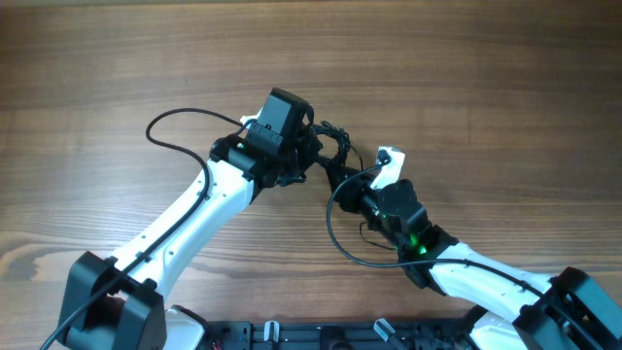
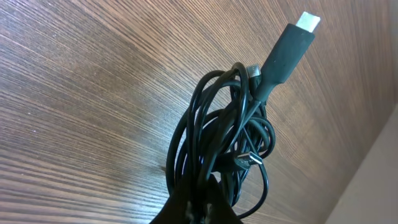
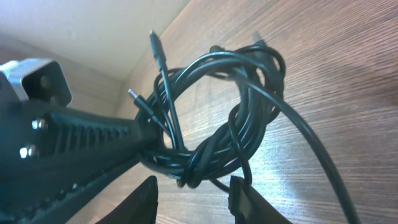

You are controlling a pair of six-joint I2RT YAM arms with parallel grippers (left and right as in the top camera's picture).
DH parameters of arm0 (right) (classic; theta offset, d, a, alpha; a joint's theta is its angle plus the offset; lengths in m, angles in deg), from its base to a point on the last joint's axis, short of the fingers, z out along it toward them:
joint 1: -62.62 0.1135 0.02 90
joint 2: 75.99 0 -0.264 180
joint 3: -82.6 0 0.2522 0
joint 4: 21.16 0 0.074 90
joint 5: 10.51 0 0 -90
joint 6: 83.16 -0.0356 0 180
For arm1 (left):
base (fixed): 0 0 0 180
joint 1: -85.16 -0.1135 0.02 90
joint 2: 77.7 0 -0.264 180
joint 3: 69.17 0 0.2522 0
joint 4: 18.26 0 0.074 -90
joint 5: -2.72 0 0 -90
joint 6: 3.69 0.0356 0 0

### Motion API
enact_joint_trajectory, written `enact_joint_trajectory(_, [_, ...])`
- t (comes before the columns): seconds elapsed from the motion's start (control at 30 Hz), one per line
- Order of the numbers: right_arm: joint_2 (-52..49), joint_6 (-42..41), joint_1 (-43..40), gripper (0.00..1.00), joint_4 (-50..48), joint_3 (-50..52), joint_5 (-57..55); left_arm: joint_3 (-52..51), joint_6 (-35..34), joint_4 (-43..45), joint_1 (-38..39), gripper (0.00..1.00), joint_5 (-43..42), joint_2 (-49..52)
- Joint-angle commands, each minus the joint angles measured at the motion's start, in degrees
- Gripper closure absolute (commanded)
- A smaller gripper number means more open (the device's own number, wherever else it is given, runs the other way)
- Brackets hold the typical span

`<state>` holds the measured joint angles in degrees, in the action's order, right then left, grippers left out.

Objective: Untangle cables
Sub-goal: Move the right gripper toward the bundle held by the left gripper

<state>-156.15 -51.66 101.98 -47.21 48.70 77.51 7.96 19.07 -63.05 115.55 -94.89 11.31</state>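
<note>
While left end effector (image 2: 198,210), mostly cropped, clamps cables (image 2: 249,118), right end effector (image 3: 194,199) jaws apart, contact unclear.

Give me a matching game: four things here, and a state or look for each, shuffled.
Things:
1. left gripper
2. right gripper
3. cable bundle
4. large plug

States:
A. silver-tipped, sticking out of the tangle
B. open, fingers apart
C. thin black strands looped together
D. shut on the cable bundle

Pairs: 1-D, 2-B, 3-C, 4-A

Cables (image 1: 338,136) bunched above table (image 1: 97,78), between left arm (image 1: 224,185) at left, right arm (image 1: 408,219) front-right.
</note>
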Motion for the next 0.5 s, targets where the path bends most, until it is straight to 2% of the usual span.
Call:
enact_joint_trajectory(0.0, [-0.63, -1.60, 0.02, 0.68, 0.35, -0.74, -3.89, 0.13, -0.76, 0.04, 0.09, 0.96, -1.92, -1.36])
enact_joint_trajectory(0.07, [-0.63, -1.60, 0.02, 0.73, 1.33, -0.74, -3.91, 0.13, -0.76, 0.07, 0.09, 0.96, -2.36, -1.36])
enact_joint_trajectory(0.23, [-0.63, -1.75, 0.02, 0.73, 1.73, -0.74, -4.48, 0.13, -0.74, 0.20, 0.17, 0.96, -5.90, -1.36])
enact_joint_trajectory(0.4, [-0.63, -4.61, 0.02, 0.73, 1.55, -0.74, -4.04, 0.13, -0.74, 0.46, 1.44, 0.96, -5.90, -1.36])
enact_joint_trajectory(0.47, [-0.63, -4.63, 0.02, 0.79, 3.98, -0.74, -4.04, 0.13, -0.79, 0.57, 1.64, 0.96, -5.90, -1.38])
